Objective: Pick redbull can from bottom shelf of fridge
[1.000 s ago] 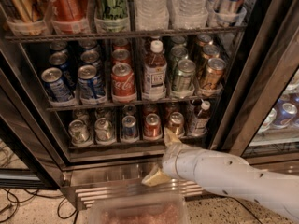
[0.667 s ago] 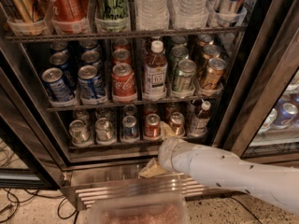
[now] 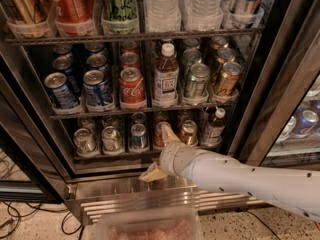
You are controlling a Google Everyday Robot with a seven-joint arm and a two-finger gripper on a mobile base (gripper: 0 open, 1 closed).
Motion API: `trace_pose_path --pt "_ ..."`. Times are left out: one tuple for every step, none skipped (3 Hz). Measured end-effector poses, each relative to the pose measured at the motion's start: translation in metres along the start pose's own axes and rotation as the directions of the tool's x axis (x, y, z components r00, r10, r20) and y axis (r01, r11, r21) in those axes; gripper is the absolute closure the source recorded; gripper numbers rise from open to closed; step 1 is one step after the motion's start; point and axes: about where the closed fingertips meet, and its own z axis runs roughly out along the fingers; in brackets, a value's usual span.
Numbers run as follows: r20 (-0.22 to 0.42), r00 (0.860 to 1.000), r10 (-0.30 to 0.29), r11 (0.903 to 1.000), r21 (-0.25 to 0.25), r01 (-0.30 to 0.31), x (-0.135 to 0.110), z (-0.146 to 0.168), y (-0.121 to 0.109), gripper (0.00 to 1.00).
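Note:
The redbull can [image 3: 138,136], slim and blue-and-silver, stands on the bottom shelf [image 3: 100,157] of the fridge [image 3: 260,84], third tray from the left. My gripper [image 3: 155,154] reaches in from the right on a white arm, just right of and below the can. It is open and empty. Its upper finger [image 3: 167,132] points up in front of a red can, partly hiding it. Its lower finger [image 3: 152,173] hangs over the steel base panel [image 3: 110,188].
On the bottom shelf, two silver cans [image 3: 84,140] stand left of the redbull can, with a copper can [image 3: 188,132] and a small bottle [image 3: 214,127] to the right. The rack above holds blue cans, a Coca-Cola can [image 3: 131,86] and a bottle. A clear bin [image 3: 145,226] sits below.
The gripper has moved left and in from the base panel toward the bottom shelf. Its upper finger now stands in front of the red can beside the redbull can.

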Motion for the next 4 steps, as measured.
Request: trace_pose_path --pt "0.041 0.999 0.005 1.0000 -0.008 -0.004 -0.013 0.017 0.001 0.00" --pt "0.091 0.995 0.046 0.9989 -0.012 -0.045 -0.033 0.043 -0.001 0.00" --pt "0.093 0.995 0.047 0.9989 -0.010 -0.046 -0.033 0.045 -0.001 0.00" --pt "0.094 0.994 0.062 0.9980 0.000 -0.062 -0.032 0.054 -0.006 0.00"
